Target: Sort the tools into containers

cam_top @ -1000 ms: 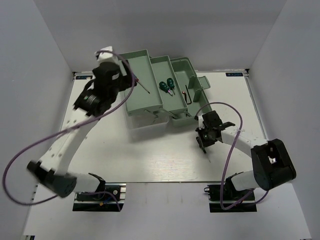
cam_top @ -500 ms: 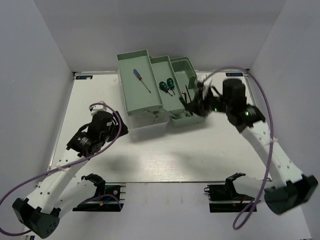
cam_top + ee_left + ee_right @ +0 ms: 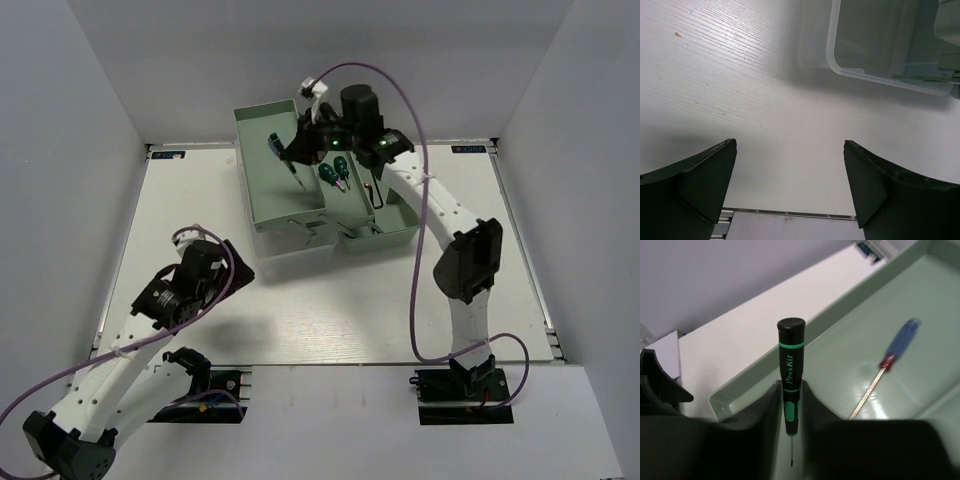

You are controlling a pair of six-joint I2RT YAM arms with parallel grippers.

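The bench [image 3: 755, 95] looks like matt white laminate with a fine wood-grain texture, and the lid [image 3: 875, 79] is smooth translucent plastic. The toolbox [image 3: 850, 355] is smooth green plastic with a soft sheen. The black-green screwdriver [image 3: 790, 360] has a satin plastic handle, the blue screwdriver [image 3: 900, 337] a bright metal shaft, and the jaws are matt black.
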